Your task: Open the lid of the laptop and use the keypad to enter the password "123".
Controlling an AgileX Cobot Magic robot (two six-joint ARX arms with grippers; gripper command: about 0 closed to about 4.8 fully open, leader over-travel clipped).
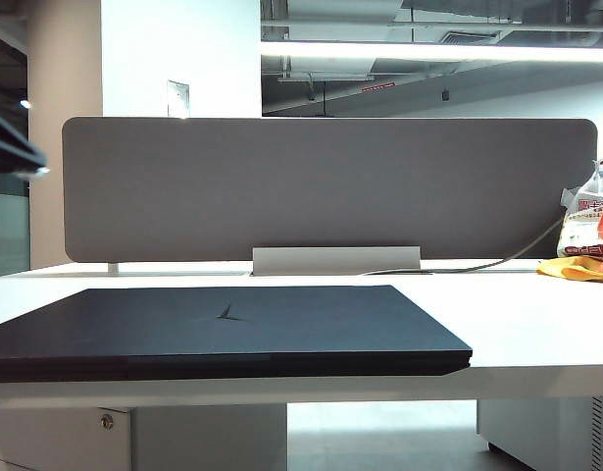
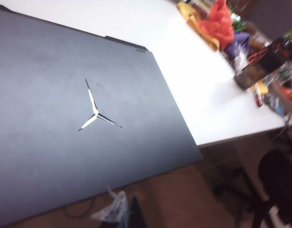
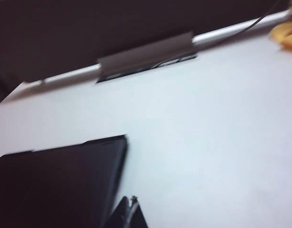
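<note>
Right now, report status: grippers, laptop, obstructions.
Left gripper shut, above the laptop. Right gripper shut, off the laptop's corner. Lid closed flat, keypad hidden. Nothing on the lid.

The closed laptop (image 2: 84,128) lies flat on the white desk (image 2: 202,90), its dark lid (image 2: 46,156) showing a silvery Y-shaped emblem (image 2: 96,114). Beyond the laptop's far corner, bright orange and yellow clutter (image 2: 217,23) crowds the desk's edge. The left gripper (image 2: 123,211) hangs pinched together, off the lid's near edge.
</note>
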